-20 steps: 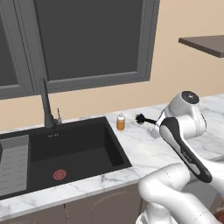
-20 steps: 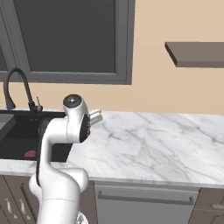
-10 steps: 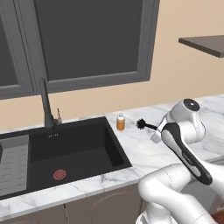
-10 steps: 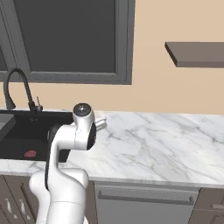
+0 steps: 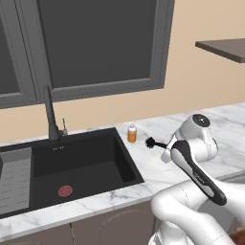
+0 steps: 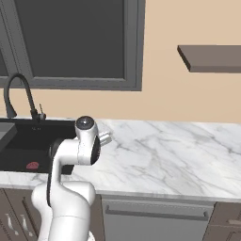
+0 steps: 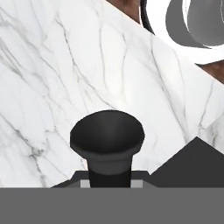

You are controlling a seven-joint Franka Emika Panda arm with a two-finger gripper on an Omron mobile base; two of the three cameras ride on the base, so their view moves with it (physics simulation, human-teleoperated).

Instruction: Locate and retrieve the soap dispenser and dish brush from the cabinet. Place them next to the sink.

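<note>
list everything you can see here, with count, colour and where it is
soap: 1, amber with white top, upright on counter right of sink
brush: 1, black, held above counter right of soap, head toward it
sink: 1, black, red drain ring, set in counter
faucet: 1, dark, behind sink
counter: 1, white marble
shelf: 1, dark brown, on wall upper right
window: grey frames, above sink
drawers: brown, below counter
arm: 1, white
end effector: 1, shut on brush
</note>
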